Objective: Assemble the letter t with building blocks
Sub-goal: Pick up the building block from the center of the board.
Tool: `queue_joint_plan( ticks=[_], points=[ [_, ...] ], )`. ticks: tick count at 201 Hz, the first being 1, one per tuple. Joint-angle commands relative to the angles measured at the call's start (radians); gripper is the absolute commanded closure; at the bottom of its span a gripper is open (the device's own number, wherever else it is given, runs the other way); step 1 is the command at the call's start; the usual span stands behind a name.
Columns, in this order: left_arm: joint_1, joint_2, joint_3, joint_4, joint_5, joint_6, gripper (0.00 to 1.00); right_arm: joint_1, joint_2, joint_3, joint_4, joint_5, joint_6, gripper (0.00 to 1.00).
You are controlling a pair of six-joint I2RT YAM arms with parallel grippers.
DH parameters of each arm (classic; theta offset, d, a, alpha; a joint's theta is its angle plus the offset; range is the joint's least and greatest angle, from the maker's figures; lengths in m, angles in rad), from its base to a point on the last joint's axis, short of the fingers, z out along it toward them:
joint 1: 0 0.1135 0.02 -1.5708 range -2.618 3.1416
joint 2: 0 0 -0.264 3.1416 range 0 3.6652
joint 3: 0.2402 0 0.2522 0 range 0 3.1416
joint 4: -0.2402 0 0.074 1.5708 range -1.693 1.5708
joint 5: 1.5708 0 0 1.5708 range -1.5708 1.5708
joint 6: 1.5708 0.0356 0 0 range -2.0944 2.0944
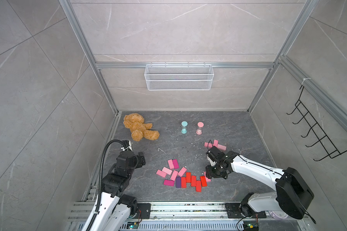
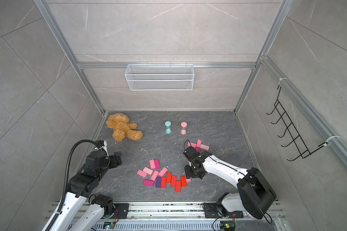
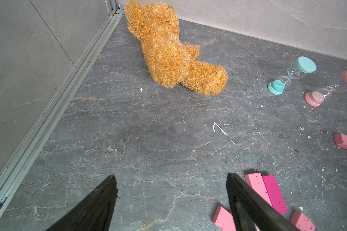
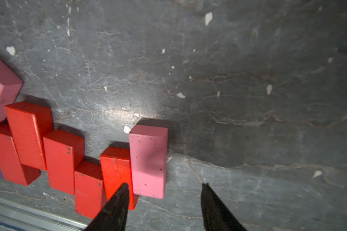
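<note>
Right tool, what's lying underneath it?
A light pink block lies flat against a red block, between the open jaws of the right tool. In both top views the tool covers most of that pink block.

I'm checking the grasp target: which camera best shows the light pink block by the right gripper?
The right wrist view: the light pink block lies whole and close, against a red block, before the right gripper. In both top views the gripper covers most of it. The left wrist view misses it.
</note>
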Motion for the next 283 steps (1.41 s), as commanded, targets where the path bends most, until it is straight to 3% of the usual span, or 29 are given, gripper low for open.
queue_joint_plan(
  ticks=[1, 95, 183, 283],
  points=[
    [-0.003, 0.002, 0.026, -0.005, -0.011, 0.001, 0.12, 0.01, 0.026, -0.019, 0.033, -0.018, 0.024, 0.46],
    [-0.002, 0.008, 0.025, -0.004, -0.011, -0.001, 0.12, 0.022, 0.081, -0.024, 0.063, -0.017, 0.041, 0.53],
    [-0.002, 0.006, 0.025, -0.002, -0.011, 0.001, 0.12, 0.022, 0.116, 0.005, 0.041, 0.079, 0.109, 0.66],
    [-0.002, -0.002, 0.028, -0.002, -0.005, 0.0, 0.12, -0.011, 0.167, 0.184, -0.042, 0.145, 0.131, 0.74]
  ],
)
